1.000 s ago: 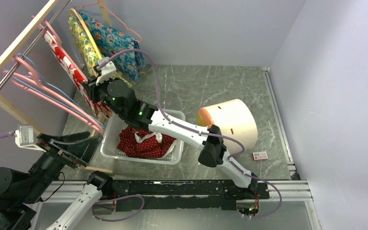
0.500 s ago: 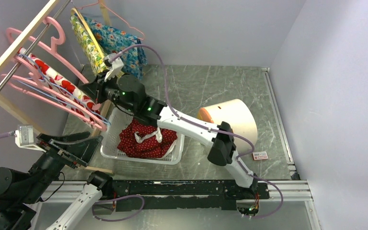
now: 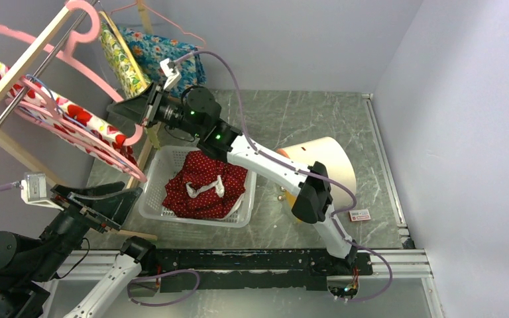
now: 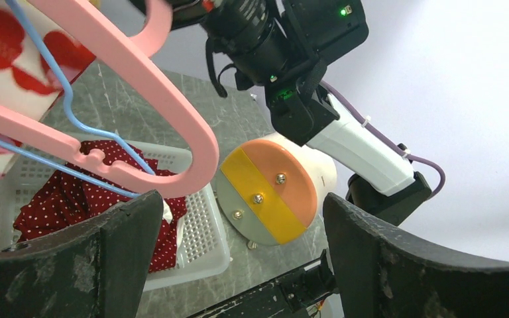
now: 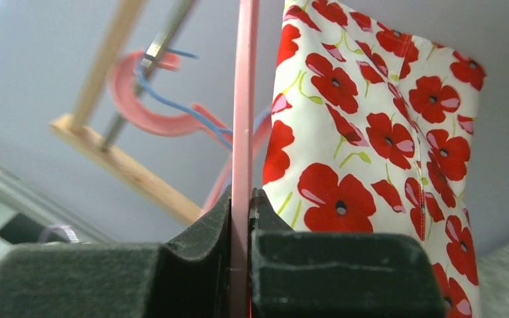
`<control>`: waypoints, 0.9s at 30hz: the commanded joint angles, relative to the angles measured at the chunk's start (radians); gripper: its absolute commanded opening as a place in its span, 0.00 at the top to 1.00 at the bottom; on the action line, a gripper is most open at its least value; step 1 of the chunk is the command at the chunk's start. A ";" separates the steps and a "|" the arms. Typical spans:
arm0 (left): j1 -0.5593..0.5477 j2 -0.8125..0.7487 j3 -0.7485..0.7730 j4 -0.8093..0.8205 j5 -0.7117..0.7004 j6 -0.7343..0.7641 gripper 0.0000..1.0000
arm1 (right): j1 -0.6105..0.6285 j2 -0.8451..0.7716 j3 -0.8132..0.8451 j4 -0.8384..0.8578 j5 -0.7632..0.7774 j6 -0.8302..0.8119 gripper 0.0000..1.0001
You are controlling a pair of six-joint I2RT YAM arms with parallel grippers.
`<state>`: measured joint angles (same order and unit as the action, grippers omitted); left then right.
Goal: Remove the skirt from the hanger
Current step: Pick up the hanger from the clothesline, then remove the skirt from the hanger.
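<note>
Black right fingers (image 5: pixel 192 271) pinched tight on thin pink plastic hanger (image 5: pixel 244 99), seen edge-on between them. Just beside the hanger, up by the wooden-framed rack (image 3: pixel 33 50): white skirt with red poppies (image 5: pixel 371 152). Black left fingers (image 4: pixel 404 265) spread wide, holding nothing, low at the left, well apart from the skirt. Below, white plastic basket (image 3: pixel 147 199) with red dotted cloth (image 3: pixel 205 185) on grey marbled worktop (image 3: pixel 291 119).

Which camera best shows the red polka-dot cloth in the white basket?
Top external: the red polka-dot cloth lies in plain view. Left wrist shows part, behind a pink plastic hanger; right wrist shows none.
</note>
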<state>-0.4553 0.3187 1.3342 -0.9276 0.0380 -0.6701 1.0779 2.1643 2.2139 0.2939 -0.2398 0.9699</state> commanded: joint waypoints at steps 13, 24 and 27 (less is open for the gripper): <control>0.003 0.015 0.045 0.014 0.050 0.009 0.06 | -0.108 -0.232 -0.332 0.337 -0.030 0.145 1.00; 0.002 0.226 0.251 0.089 0.255 0.119 0.05 | -0.173 -0.523 -0.667 0.073 -0.134 -0.215 1.00; 0.001 0.272 0.263 0.150 0.292 0.119 0.04 | -0.178 -0.637 -0.763 -0.023 -0.090 -0.334 1.00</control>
<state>-0.4553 0.5388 1.5696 -0.8715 0.2283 -0.5823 0.9020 1.6592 1.5284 0.3607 -0.3508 0.8394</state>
